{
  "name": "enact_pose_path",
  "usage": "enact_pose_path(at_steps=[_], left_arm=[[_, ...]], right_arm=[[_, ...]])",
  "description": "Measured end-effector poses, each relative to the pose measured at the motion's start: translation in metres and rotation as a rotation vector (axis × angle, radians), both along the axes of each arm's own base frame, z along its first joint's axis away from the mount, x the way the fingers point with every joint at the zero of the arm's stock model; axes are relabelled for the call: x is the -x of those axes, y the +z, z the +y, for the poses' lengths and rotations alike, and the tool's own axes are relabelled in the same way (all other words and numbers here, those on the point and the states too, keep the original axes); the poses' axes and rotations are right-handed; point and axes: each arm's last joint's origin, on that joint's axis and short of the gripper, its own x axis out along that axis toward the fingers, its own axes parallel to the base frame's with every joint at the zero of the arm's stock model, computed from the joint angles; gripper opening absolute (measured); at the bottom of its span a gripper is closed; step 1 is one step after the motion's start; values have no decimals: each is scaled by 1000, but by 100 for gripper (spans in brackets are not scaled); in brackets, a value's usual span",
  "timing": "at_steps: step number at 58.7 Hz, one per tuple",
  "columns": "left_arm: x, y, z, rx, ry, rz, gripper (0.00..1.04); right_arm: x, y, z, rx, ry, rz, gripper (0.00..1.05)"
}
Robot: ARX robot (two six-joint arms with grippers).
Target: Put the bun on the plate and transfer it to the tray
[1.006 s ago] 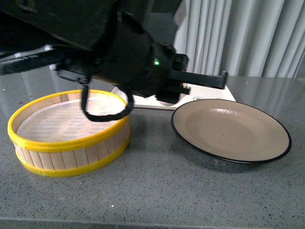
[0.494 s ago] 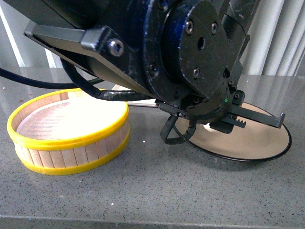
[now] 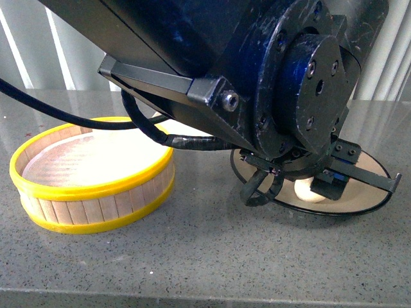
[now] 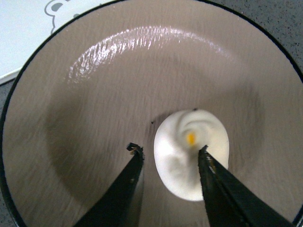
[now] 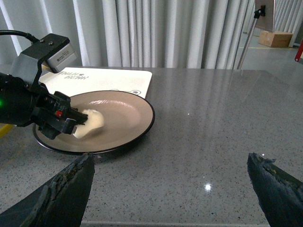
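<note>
The white bun point(image 4: 180, 156), with its yellow dot up, lies on the beige black-rimmed plate point(image 4: 94, 94). My left gripper point(image 4: 169, 149) is open just above it, one finger on each side, the right-hand finger overlapping the bun's edge. In the front view the left arm fills most of the frame, and the bun point(image 3: 307, 190) shows under it on the plate point(image 3: 363, 197). The cream tray point(image 5: 102, 78) lies just behind the plate point(image 5: 123, 116). My right gripper point(image 5: 170, 158) is open over bare table, nearer than the plate.
A yellow-rimmed wooden steamer basket point(image 3: 90, 192) stands left of the plate, with nothing in it that I can see. The tabletop point(image 5: 213, 123) is grey speckled stone. Curtains hang behind, and a stand and a box sit at the far right.
My left arm has swung right from over the basket to the plate and come lower. The bun now rests on the plate between the open fingers.
</note>
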Motion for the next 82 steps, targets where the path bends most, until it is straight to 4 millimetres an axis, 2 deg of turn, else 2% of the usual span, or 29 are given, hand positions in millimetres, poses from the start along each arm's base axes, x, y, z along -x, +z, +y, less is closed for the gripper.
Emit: enact_pose_path(at_steps=[26,34,41,45,50,53,58,67,69,74,82], left_arm=[[-4,0,5,8,14,6,100],[-10,10,16,33,43,6,98],[-19,28,35,74,91,-3,98],[-27,51,60,108,156,-36,98],[-32,67,89,100,258,-70,98],[-33,71,104,90,312,-81,98],[-37,73,117,84,357,-88,98],[-36,68,118,75,355,-74,98],[-35,66,116,71,372,-107,96],[-23,60,128,156,500,-322,82],[15,46,173,264,537,-476,59]], right_arm=[[0,0,0,0,0,0,96],[0,0,0,0,0,0,96],[0,0,0,0,0,0,96],[0,0,0,0,0,0,96],[0,0,0,0,0,0,96],[0,0,0,0,0,0,96],[0,0,0,0,0,0,96],[0,0,0,0,2,0,96],[0,0,0,0,2,0,96],[0,0,0,0,2,0,96],[0,0,0,0,-2,0,96]])
